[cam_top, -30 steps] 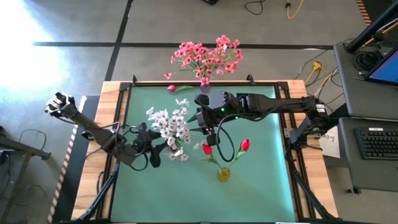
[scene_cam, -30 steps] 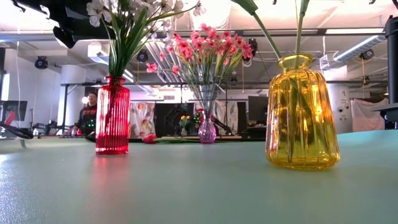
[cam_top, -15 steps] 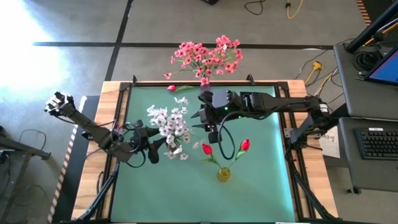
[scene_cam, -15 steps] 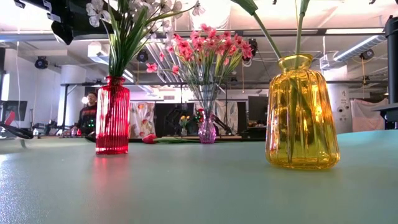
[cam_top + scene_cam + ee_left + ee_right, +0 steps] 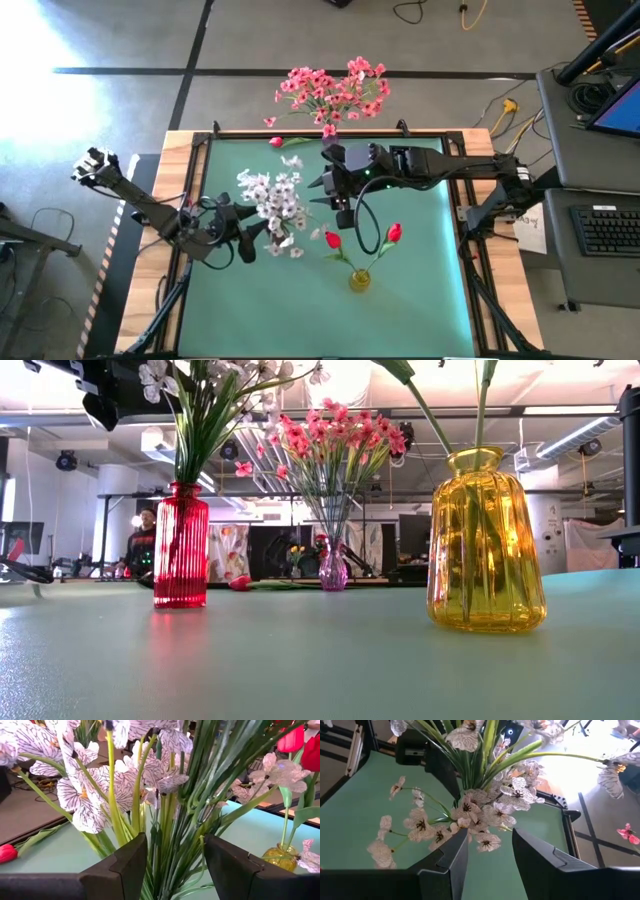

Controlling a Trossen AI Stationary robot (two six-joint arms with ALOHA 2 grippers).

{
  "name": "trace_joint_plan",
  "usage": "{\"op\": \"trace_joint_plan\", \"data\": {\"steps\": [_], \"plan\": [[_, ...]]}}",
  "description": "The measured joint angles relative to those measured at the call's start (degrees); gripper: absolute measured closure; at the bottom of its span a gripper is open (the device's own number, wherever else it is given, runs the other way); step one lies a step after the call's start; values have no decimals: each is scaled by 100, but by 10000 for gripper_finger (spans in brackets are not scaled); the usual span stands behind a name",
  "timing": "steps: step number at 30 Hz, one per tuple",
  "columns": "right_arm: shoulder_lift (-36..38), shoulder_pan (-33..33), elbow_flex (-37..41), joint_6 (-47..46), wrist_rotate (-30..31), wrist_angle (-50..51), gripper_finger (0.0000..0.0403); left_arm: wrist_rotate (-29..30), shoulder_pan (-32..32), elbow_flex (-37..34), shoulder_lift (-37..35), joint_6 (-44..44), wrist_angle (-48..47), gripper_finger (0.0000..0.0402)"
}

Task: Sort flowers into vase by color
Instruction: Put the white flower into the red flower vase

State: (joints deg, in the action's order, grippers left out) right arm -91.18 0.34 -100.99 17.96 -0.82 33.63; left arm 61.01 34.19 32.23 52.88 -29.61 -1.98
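Since the earlier high view, both grippers have barely shifted.

In the high view, the left gripper sits left of centre against the cluster of white blossoms [image 5: 275,200]. The right gripper hangs just right of that cluster. A spray of pink blossoms [image 5: 332,90] stands at the upper edge of the table, and two red buds [image 5: 362,238] rise from a small yellow glass vase [image 5: 359,280] below centre. One loose red bud [image 5: 275,142] lies near the upper left corner of the table.

In the low view, a ribbed red glass vase [image 5: 181,546] at left holds the white-blossom stems, a small purple vase [image 5: 333,572] at centre holds the pink spray, and the yellow vase fills the right.

In the left wrist view, the fingers [image 5: 127,870] stand apart with the green stems [image 5: 172,835] of the white spray between them; whether they press the stems cannot be told.

In the right wrist view, the fingers [image 5: 452,865] are spread with nothing between them, white blossoms beyond.
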Motion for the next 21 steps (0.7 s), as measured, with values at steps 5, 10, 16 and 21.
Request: {"op": "trace_joint_plan", "data": {"steps": [5,10,16,21], "plan": [[0,0,0,115,0,-2,257,-24,-2,0,-51,-198,7,221],[0,0,0,104,0,-2,257,-243,-5,0,-137,-536,15,221],[0,0,0,61,0,17,257,-358,-4,0,-295,-649,39,221],[0,0,0,48,0,20,257,-501,-4,0,-461,-395,44,221]]}}
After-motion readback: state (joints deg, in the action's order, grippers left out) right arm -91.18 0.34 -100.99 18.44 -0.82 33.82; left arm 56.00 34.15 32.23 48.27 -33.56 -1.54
